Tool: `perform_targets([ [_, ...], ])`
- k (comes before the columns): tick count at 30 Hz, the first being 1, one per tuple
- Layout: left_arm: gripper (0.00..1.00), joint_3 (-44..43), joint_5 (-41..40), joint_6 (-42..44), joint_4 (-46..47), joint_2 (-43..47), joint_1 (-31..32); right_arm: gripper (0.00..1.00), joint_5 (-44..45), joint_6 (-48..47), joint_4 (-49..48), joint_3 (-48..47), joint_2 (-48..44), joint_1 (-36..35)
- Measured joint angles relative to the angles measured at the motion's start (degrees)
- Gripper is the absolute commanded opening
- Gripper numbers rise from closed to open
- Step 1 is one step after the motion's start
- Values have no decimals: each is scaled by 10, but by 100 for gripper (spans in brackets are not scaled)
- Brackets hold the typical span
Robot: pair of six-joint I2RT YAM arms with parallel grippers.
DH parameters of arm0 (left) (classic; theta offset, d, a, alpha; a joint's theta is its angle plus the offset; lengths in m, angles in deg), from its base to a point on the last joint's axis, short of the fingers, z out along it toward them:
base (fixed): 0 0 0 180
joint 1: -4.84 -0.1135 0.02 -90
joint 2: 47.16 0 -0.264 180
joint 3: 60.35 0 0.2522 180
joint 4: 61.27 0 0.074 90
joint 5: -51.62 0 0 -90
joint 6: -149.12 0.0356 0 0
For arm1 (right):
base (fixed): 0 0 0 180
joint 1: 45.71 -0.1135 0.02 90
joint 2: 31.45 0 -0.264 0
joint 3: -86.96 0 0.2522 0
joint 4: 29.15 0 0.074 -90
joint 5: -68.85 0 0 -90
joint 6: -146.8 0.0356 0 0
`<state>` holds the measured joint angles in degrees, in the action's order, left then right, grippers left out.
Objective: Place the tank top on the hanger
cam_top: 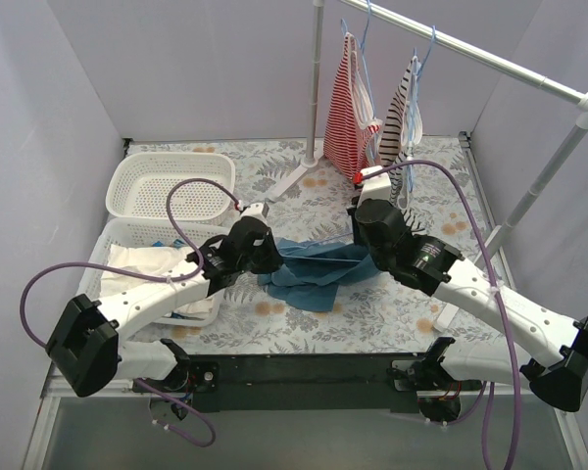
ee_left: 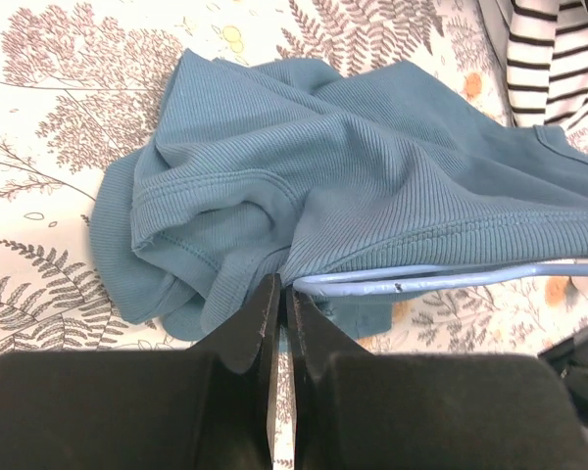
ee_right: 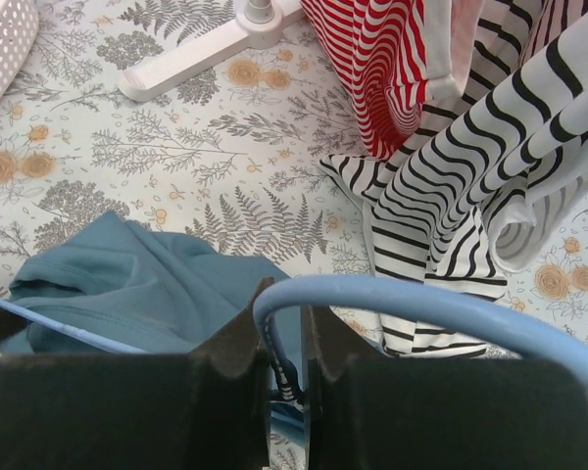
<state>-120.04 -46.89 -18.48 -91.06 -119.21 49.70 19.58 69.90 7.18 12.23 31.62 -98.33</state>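
The teal-blue tank top (cam_top: 309, 269) lies bunched on the floral table between my two grippers. In the left wrist view the tank top (ee_left: 372, 166) is draped over the light-blue wire hanger (ee_left: 451, 279), whose bar pokes out under the hem. My left gripper (ee_left: 282, 294) is shut on a fold of the tank top's edge. My right gripper (ee_right: 284, 323) is shut on the hanger's curved hook (ee_right: 412, 304). The tank top (ee_right: 127, 284) shows to the left of it. In the top view the hanger's bar (cam_top: 328, 259) crosses the fabric.
A red-and-white striped top (cam_top: 348, 108) and a black-and-white striped top (cam_top: 402, 113) hang on the white rail (cam_top: 470, 49) at the back right, close to my right gripper. Two white baskets (cam_top: 171, 186) stand at the left. The rail's foot (ee_right: 206, 49) lies behind.
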Motion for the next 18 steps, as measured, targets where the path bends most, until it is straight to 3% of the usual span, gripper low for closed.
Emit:
perform_targets([
  [18, 0, -43, 126, 46, -49, 39, -83, 1, 1, -16, 10, 0, -6, 0],
])
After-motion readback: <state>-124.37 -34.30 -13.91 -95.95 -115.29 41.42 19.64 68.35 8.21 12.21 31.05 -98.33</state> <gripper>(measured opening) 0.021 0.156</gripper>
